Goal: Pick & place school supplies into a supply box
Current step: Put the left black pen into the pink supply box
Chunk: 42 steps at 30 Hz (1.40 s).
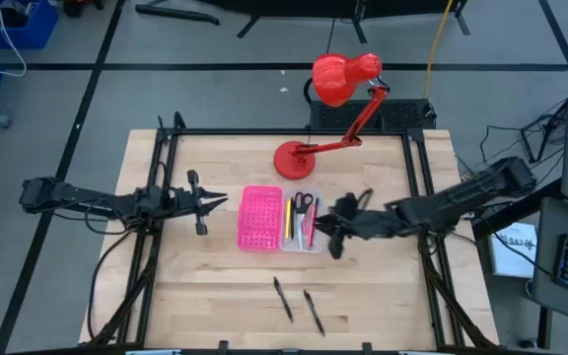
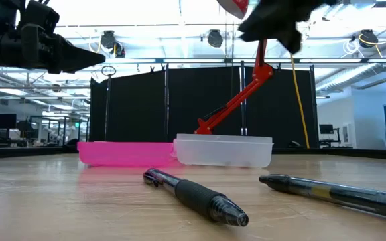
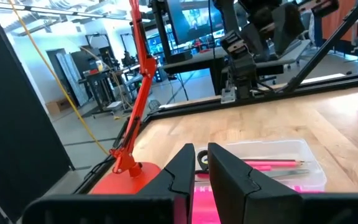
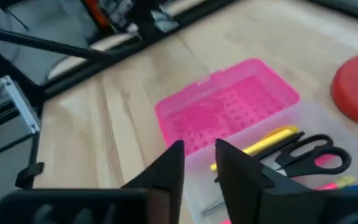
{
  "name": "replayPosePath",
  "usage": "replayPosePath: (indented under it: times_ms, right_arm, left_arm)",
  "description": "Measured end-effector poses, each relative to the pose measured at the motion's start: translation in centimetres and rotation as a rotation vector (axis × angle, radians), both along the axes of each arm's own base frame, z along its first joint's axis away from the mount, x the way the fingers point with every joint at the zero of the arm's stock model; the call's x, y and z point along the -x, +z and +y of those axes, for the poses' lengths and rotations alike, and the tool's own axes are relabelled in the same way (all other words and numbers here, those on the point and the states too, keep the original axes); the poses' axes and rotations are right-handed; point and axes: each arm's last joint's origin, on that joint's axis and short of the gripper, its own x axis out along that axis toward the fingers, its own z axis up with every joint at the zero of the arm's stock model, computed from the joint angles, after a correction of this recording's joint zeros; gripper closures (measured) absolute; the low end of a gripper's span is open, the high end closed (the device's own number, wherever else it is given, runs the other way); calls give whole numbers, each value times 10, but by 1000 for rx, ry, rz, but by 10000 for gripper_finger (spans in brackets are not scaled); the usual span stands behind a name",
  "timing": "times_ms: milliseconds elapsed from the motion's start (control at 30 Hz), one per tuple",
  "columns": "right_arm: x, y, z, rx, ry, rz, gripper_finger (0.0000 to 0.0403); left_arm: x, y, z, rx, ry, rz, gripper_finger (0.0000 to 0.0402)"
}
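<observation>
The supply box lies open at mid-table, with its pink dotted lid [image 1: 260,218] beside the clear tray [image 1: 303,246]. In the tray lie a yellow pen [image 1: 289,212], black-handled scissors [image 1: 304,203] and a pink pen [image 1: 312,225]. Two black pens [image 1: 282,298] [image 1: 314,312] lie flat on the wood near the table's near edge. My right gripper [image 1: 319,229] hovers above the tray's right side, open by a narrow gap [image 4: 199,158] and holding nothing. My left gripper [image 1: 223,200] waits slightly open to the left of the lid, above the table.
A red desk lamp stands with its base [image 1: 294,158] just beyond the box, and its arm slants up to the right. Black frame rails run along the table's left, right and far sides. Bare wood lies between the box and the two black pens.
</observation>
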Motion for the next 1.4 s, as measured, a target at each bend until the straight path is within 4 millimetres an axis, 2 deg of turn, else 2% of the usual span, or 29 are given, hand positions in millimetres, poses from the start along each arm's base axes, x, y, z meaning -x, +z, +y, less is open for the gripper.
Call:
replayPosePath:
  times_ms: [200,333,433,667,833,1200,1267,1400]
  right_arm:
    - [39,-32,11,57,46,-78,396]
    - [53,-56,12,193,110,-59,394]
    - [63,-68,7,282,157,-96,401]
    - [102,-73,-10,375,170,-341,402]
    - [121,-76,-23,369,130,-402,402]
    - [128,-68,-27,511,149,-444,403]
    - [128,-68,-27,559,162,-434,403]
    - [131,-66,-25,549,254,-472,403]
  left_arm:
    - [0,0,0,-29,3,1,348]
    - [0,0,0,-53,4,13,348]
    - [0,0,0,-39,4,12,348]
    - [0,-4,0,-81,4,54,348]
    - [0,-4,0,-87,4,58,348]
    - [0,-4,-1,-167,-39,68,348]
    - [0,-4,-1,-154,-37,66,348]
    - [0,-4,-1,-91,-22,56,348]
